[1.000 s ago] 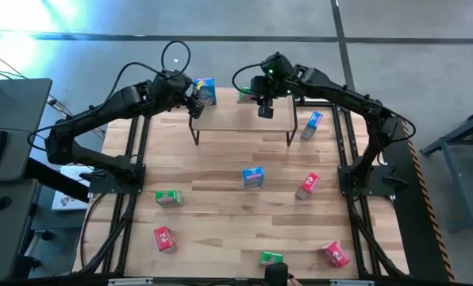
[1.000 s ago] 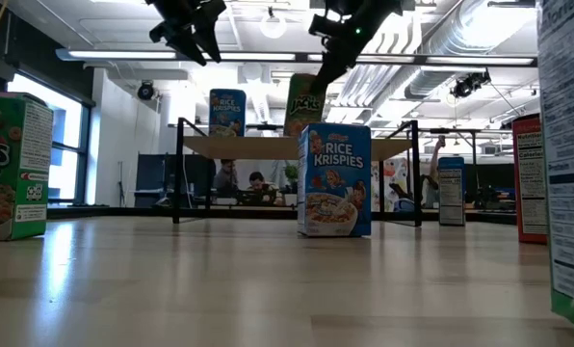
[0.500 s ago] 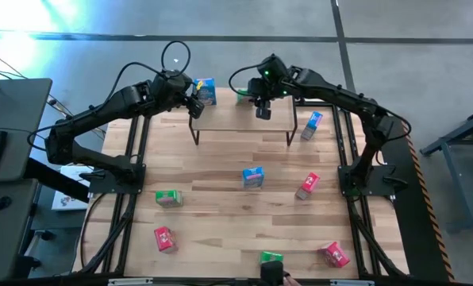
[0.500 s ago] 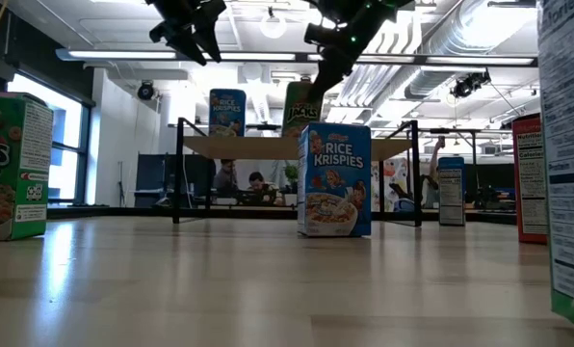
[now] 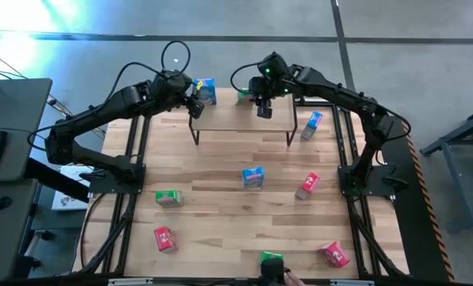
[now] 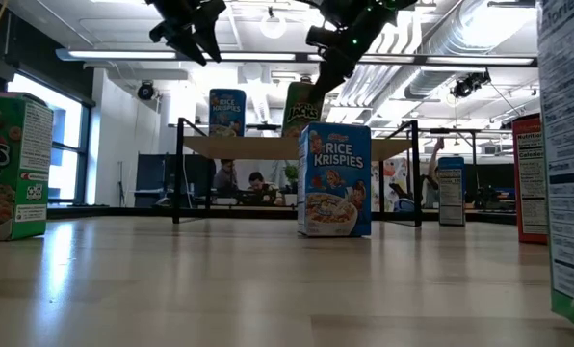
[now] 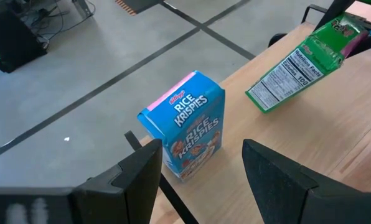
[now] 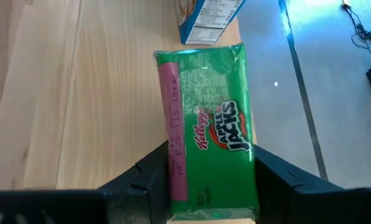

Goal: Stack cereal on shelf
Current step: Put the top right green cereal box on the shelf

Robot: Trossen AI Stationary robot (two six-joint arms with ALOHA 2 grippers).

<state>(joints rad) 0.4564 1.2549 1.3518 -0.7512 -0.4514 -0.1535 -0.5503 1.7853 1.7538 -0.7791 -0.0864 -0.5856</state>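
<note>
- Shelf point(image 5: 240, 121) stands at the far end of the table, and both grippers are over it.
- The right gripper point(image 8: 211, 180) pinches a green cereal box point(image 8: 209, 127) across its narrow width; in the right wrist view the box's long axis runs straight out ahead of the fingers.
- In the low view that green box point(image 6: 300, 108) is tilted, its top leaning toward the arm, with its lower edge at or just above the shelf top; whether it touches the wood I cannot tell.
- A blue cereal box point(image 7: 183, 126) already stands upright on the shelf's far left corner, near the green box but apart from it.
- The left gripper point(image 7: 201, 163) hovers just beside the blue box with its jaws spread and nothing between them.
- The move ahead, as I judge it, turns on tipping the green box upright so its base sits flat beside the blue one; the right arm holds it, so the job is that arm's.
- Seven more boxes wait on the table point(image 5: 221, 202): two blue, two green and three red, all well apart from the shelf top.
</note>
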